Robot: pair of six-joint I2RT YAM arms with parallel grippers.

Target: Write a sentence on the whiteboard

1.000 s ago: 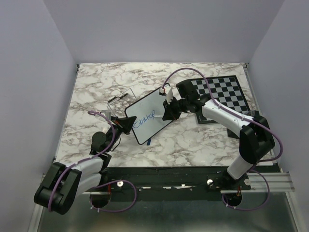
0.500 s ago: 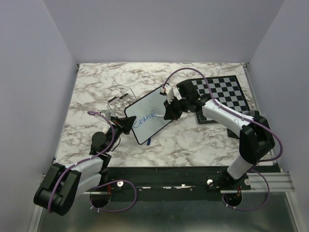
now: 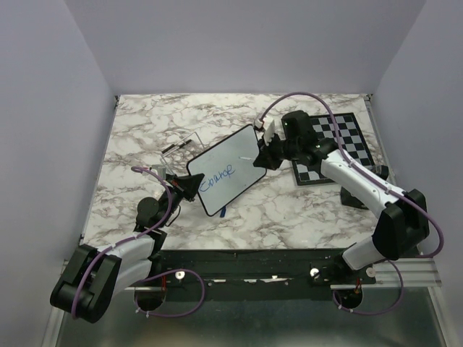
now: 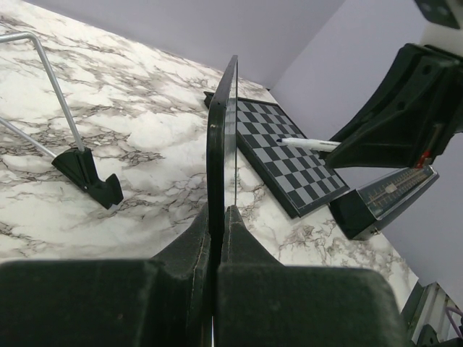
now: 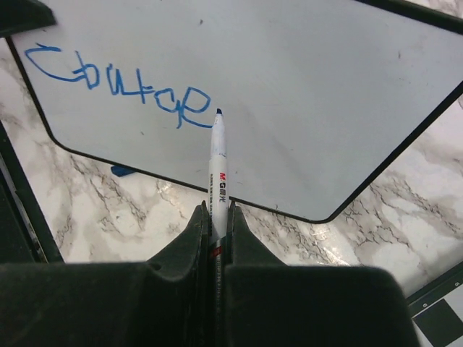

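The whiteboard (image 3: 233,160) stands tilted on the marble table, and my left gripper (image 3: 189,186) is shut on its left edge. In the left wrist view the whiteboard (image 4: 221,137) is edge-on between the fingers of the left gripper (image 4: 218,213). One blue word of the sentence (image 3: 218,176) runs along the board's lower left; the right wrist view shows the lettering (image 5: 123,81) on the whiteboard (image 5: 304,65). My right gripper (image 5: 215,210) is shut on a white marker (image 5: 218,155). The marker's tip sits just right of the last letter, a little off the board. From above, the right gripper (image 3: 265,154) hovers at the board's right edge.
A black-and-white chessboard (image 3: 338,144) lies at the right rear. A wire stand (image 3: 181,143) with black feet (image 4: 85,172) sits behind the board on the left. A blue cap (image 3: 222,212) lies below the board. A black box (image 4: 376,206) rests by the chessboard.
The right arm has swung back to the right and lifted, drawing the marker tip off the board after the last letter. The left gripper and board have stayed put.
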